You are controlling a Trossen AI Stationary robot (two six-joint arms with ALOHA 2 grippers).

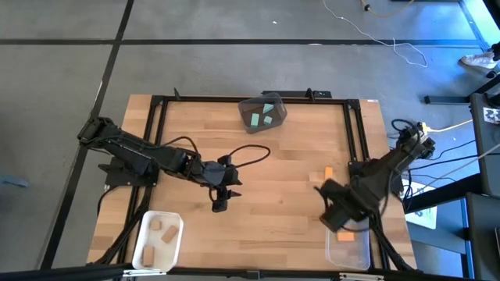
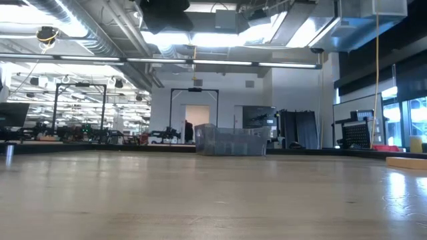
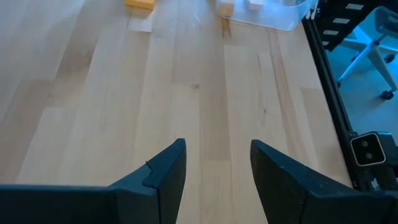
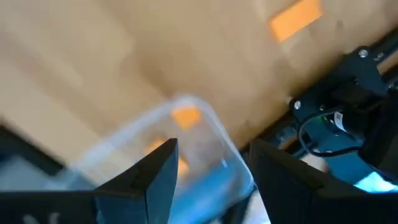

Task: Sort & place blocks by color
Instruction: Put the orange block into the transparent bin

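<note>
My right gripper (image 4: 214, 155) hangs open above the clear bin (image 4: 205, 143) at the table's near right, pointing down, with nothing between its fingers. Two orange blocks (image 4: 186, 116) lie inside that bin. Another orange block (image 1: 329, 173) lies flat on the table just beyond the bin. My left gripper (image 3: 217, 155) hovers open over bare wood near the table's middle (image 1: 221, 204). Teal blocks (image 1: 262, 115) lie in the dark grey bin (image 1: 275, 104) at the far middle, and tan blocks (image 1: 161, 230) in the white bin (image 1: 145, 250) at the near left.
A black metal frame (image 1: 355, 133) runs along the table's far and side edges. Cables trail from the left arm (image 1: 250, 154). Open wood lies between the two arms. In the low view the dark grey bin (image 2: 230, 141) stands far back.
</note>
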